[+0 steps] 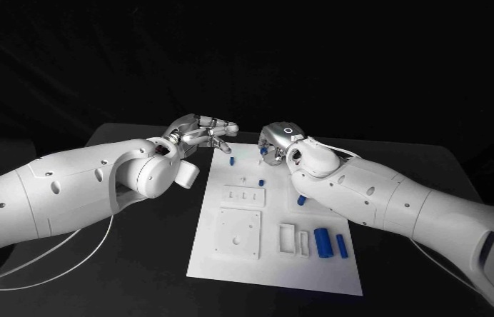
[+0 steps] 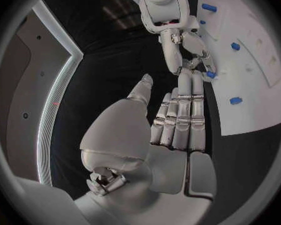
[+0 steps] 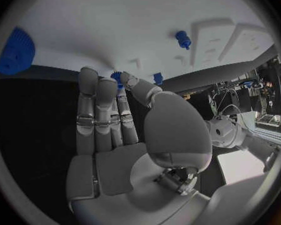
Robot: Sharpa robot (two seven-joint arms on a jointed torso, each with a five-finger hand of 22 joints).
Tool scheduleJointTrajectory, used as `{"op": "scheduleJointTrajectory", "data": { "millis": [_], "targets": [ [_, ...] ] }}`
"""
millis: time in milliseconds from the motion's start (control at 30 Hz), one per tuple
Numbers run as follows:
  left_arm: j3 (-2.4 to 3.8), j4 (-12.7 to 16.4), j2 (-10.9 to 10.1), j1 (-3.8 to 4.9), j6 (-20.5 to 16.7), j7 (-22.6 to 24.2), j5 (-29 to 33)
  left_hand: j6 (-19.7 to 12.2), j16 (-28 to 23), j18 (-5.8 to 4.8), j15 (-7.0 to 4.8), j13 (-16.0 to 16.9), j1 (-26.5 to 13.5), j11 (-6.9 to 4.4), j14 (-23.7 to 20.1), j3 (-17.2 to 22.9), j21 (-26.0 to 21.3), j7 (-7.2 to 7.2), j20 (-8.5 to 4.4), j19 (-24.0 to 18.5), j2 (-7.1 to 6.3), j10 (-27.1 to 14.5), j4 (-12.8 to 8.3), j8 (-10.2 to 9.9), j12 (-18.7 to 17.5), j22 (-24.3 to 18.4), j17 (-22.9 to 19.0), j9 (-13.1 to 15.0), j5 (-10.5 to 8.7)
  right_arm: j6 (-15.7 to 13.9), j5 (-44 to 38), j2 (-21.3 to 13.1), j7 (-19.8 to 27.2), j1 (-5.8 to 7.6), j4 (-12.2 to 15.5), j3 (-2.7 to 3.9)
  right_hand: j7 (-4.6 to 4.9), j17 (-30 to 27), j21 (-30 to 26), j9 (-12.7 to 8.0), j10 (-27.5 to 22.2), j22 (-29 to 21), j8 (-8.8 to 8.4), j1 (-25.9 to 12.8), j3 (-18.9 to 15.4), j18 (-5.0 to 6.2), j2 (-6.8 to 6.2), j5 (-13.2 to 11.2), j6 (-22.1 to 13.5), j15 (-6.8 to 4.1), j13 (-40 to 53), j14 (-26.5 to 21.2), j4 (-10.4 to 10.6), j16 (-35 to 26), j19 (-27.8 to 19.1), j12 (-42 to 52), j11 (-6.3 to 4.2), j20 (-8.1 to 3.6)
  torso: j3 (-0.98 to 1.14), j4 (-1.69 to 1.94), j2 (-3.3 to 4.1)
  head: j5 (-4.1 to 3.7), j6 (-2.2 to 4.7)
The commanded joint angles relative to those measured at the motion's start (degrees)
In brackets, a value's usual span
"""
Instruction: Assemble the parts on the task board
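Several blue parts sit scattered over the task board [image 1: 309, 278], and the one that matters to you now is the small blue part [image 3: 117, 76] at the tips of the right hand [image 1: 276, 148], out at the board's 12 o'clock edge. That hand appears to pinch it between thumb and one finger, the other fingers straight and close together. The left hand [image 1: 204, 131] hovers just off the board's 11 o'clock corner, holding nothing, fingers straight and side by side, thumb standing apart. Judge the small blue part as light, stiff moulded plastic: it won't deform, but so short a piece can easily twist or pop out of smooth metal fingertips, so keep the pinch across its middle and press gently. Its long axis is too hidden by the fingers for you to read; check it before seating it. The short peg [image 1: 233, 160] stands near the 11 o'clock edge, apparently upright. The long blue bar [image 1: 323, 243] lies flat at the board's 4 o'clock, its long axis running 12 to 6, with a slimmer one just beside it; take those across their narrow width, near mid-length.
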Motion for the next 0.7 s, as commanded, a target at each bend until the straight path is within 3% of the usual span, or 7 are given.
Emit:
{"op": "scheduleJointTrajectory", "data": {
  "millis": [33, 333, 700],
  "targets": [
    [0.06, 0.1, 0.1, 0.13, 0.9, 0.4, 0.2, 0.1, -0.2, 0.74, -0.18, 0.0, 0.0, -0.19, 0.4, 0.1, 0.1, 0.12, 0.05, 0.1, 0.00, -0.2, -0.2, 0.0, 0.0, -0.1, -0.1, 0.1, -0.13, 0.5, -0.4, 0.2, -0.1, -0.16, -0.3, -0.10, 0.01, -0.1, -0.3, -0.1, -0.5, 0.0, 0.22, 0.1, -0.1, 1.12, 0.62, 0.1, -0.3, -0.14, 0.1, 0.0, -0.1, -0.2, 0.3, 0.3, -0.03, -0.01, -0.05, 0.01, 0.03, 0.03, 0.01],
    [0.06, 0.0, 0.2, 0.14, 1.0, 0.3, 0.1, 0.1, -0.2, 0.74, -0.18, 0.0, 0.0, -0.19, 0.4, 0.1, 0.1, 0.12, 0.05, 0.1, 0.00, -0.2, -0.2, 0.0, 0.0, -0.1, -0.1, 0.1, -0.13, 1.3, -0.3, 0.5, 0.0, -0.16, -0.9, -0.18, 0.05, -0.1, -0.6, -0.2, -0.7, 0.3, 0.22, 0.0, 0.0, 1.14, 0.55, -0.1, -0.5, -0.05, 0.0, 0.0, -0.1, -0.3, 0.4, 0.3, 0.04, 0.10, -0.07, -0.02, 0.02, 0.17, -0.03],
    [0.06, 0.0, 0.3, 0.17, 1.2, 0.1, 0.1, 0.1, -0.2, 0.74, -0.18, 0.0, 0.0, -0.19, 0.4, 0.1, 0.1, 0.12, 0.05, 0.1, 0.00, -0.2, -0.2, 0.0, 0.0, -0.1, -0.1, 0.1, -0.13, 3.3, 0.1, 0.9, 0.5, -0.16, -1.6, -0.89, 0.33, -0.2, -1.5, -0.7, -2.0, 0.4, 0.22, -0.2, -0.3, 1.25, 0.37, -0.4, -1.5, 0.34, 0.0, 0.0, -0.1, -0.4, 0.4, 0.3, 0.44, 0.45, -0.03, -0.02, 0.09, 0.25, -0.17]
  ]
}}
